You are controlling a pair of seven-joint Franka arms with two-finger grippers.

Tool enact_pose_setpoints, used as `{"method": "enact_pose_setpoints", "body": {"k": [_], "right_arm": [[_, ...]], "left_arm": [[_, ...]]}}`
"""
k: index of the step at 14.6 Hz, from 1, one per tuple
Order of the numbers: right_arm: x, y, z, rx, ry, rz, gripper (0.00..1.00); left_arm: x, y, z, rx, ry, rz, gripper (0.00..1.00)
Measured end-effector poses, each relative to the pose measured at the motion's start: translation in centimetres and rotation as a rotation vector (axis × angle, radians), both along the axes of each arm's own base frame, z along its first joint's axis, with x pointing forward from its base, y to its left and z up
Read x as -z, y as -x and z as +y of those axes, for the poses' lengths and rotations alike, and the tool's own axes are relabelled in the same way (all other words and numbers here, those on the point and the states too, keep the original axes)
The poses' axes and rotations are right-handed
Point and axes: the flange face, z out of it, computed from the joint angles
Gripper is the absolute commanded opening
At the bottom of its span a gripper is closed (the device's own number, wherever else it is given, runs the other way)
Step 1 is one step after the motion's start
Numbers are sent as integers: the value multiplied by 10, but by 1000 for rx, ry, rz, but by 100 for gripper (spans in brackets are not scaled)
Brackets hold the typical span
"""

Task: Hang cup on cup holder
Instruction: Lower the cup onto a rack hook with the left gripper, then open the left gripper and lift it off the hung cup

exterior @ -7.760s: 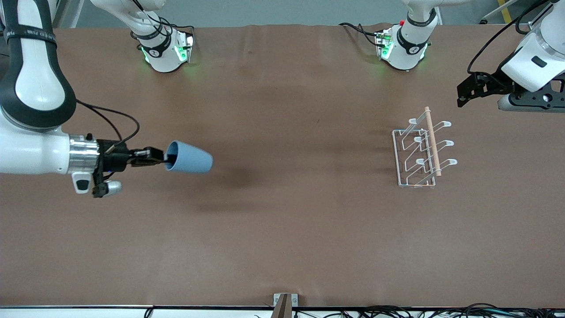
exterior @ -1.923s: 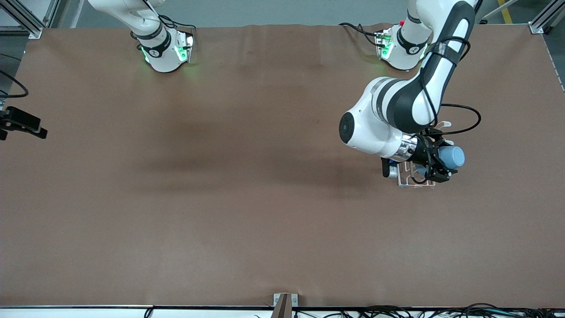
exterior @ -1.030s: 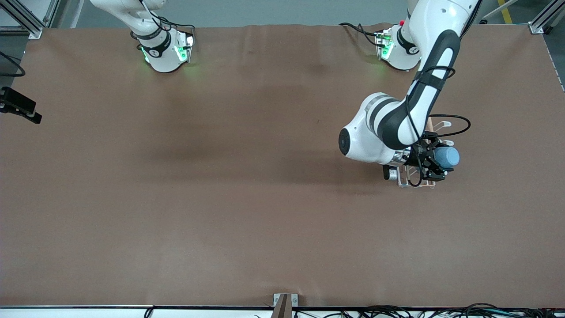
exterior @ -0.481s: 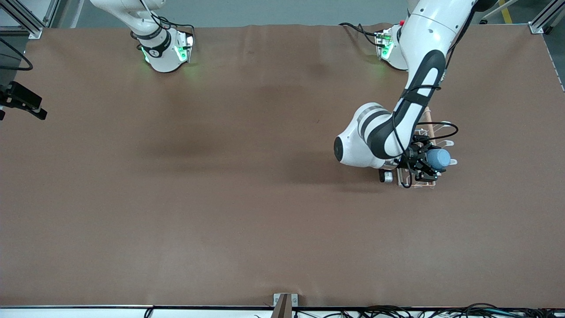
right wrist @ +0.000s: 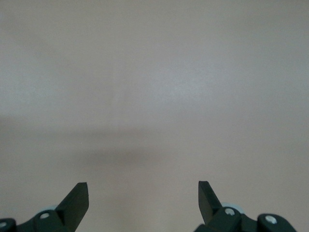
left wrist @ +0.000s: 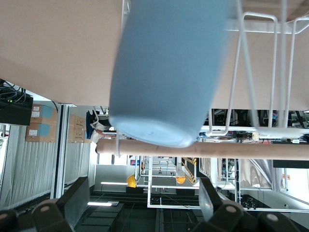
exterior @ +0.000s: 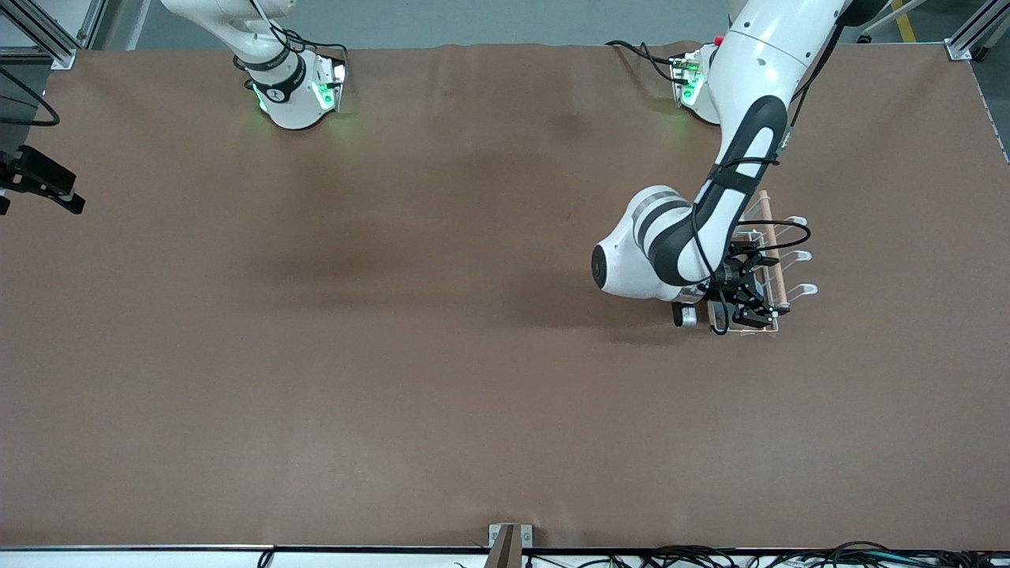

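Left gripper (left wrist: 142, 191): my jaws stand wide, holding nothing, low over the cup holder (exterior: 798, 290).
Cup (left wrist: 164, 72): at my twelve o'clock, clear of both fingers (left wrist: 77, 195), lying among the holder's wires.
Wooden rod (left wrist: 251, 151): crosses past the cup's base.
Right gripper (right wrist: 142, 191): wide, empty, waiting over bare table (right wrist: 154, 87).

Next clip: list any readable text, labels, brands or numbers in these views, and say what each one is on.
No text can be read in any view.
Cup: plain, no marking.
Cup holder: no label.
Round dark marks on the arm bases: too small to read.
Boxes in the room past the table in the left wrist view: any print is blurred.
Table: no marking.
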Motion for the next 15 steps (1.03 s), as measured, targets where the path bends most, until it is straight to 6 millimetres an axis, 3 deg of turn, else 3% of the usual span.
{"method": "enact_pose_setpoints", "body": {"k": [2,4,6,10,15], "right_arm": [[1,0,0,0,0,2,100],[1,0,0,-1,0,4,100],[3,1,1,-1,-1,15,100],[7,5,4,-5,-5,57,100],[7,5,4,-5,-5,58,100]], "left_arm": [[-8,-5,-3,-3,11,-22,100],[-32,-16,-8,-27,52,-73,100],[-80,-28,-15,-90,155,-141,100],[-205,-47,-17,-209,423,-296,100],[-284,-60,-1,-327,556,-521,100]]}}
